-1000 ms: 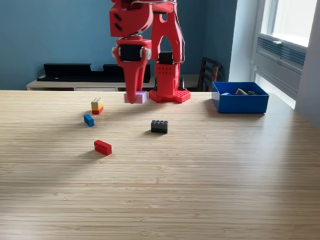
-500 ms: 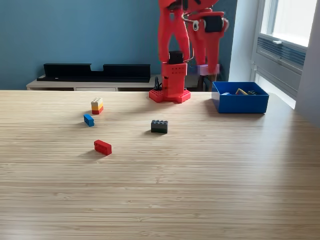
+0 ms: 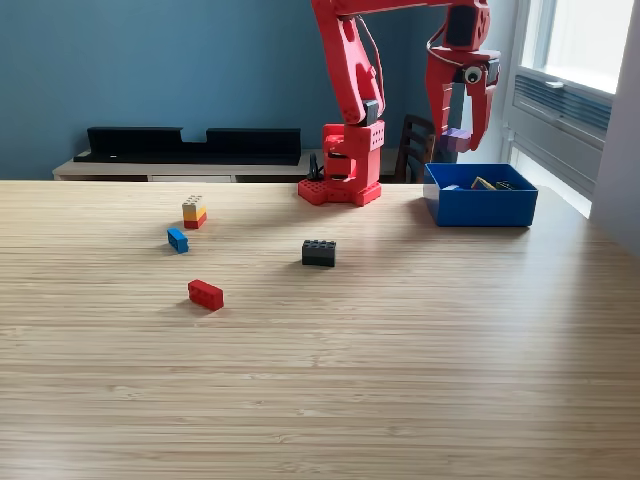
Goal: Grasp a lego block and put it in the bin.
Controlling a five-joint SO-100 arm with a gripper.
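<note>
Gripper (image 3: 458,138) clenched on purple block (image 3: 456,139), above the blue bin (image 3: 480,208). We judge the carry done; next, release over the bin.

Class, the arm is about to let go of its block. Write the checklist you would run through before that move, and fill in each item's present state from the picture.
1. Purple block held in the claw: ok, it sits between the fingers.
2. Claw above the bin: cannot tell; it appears over the bin's left part in the exterior view, but one view gives no depth.
3. Block clear of the bin's walls: ok, it hangs well above the rim.
4. Room inside the bin: cannot tell; some pieces show inside, the floor is hidden.
5. Nothing between claw and bin: ok.
6. Blocks left on the table: ok, black, red, blue and a stacked one remain.
</note>
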